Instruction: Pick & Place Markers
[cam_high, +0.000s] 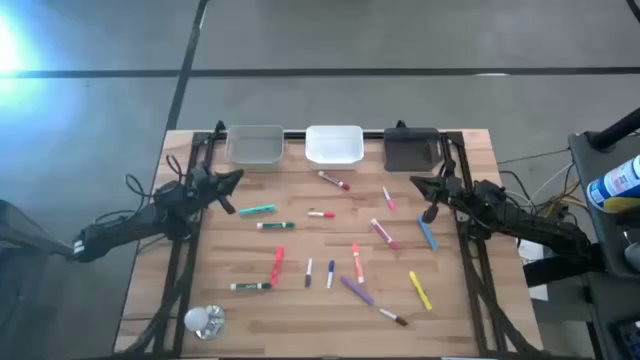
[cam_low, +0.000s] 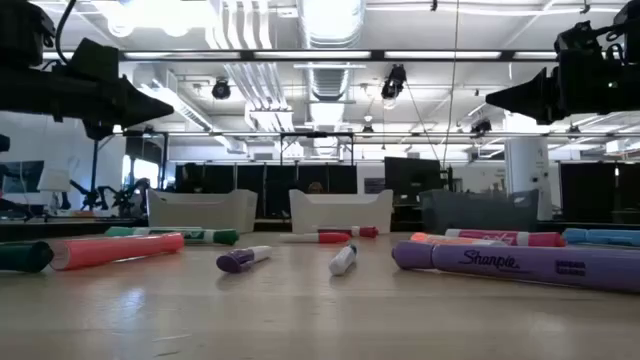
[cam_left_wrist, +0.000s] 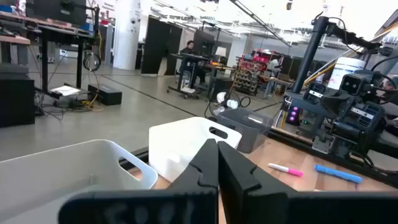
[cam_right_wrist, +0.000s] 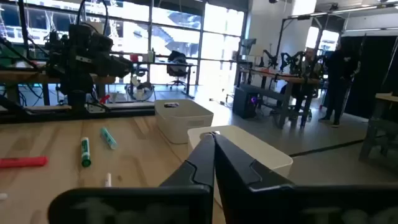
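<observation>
Seen from above, the left tool (cam_high: 235, 178) hangs over the wooden tabletop (cam_high: 300, 320) just left of the white bin (cam_high: 334, 145), fingers pressed together, holding nothing. The markers (cam_high: 330, 250) lie scattered below the bin. The right tool (cam_high: 418, 184), also closed and empty, hangs to the bin's right.

text: "Sharpie" | on: purple marker (cam_low: 520, 266) barrel, low view | other txt: unreadable

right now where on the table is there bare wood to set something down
Bare wood: the front left strip between the white light bulb and the green marker, and the front right corner beyond the yellow marker. The middle is crowded with scattered markers, below the white rectangular bin.
</observation>
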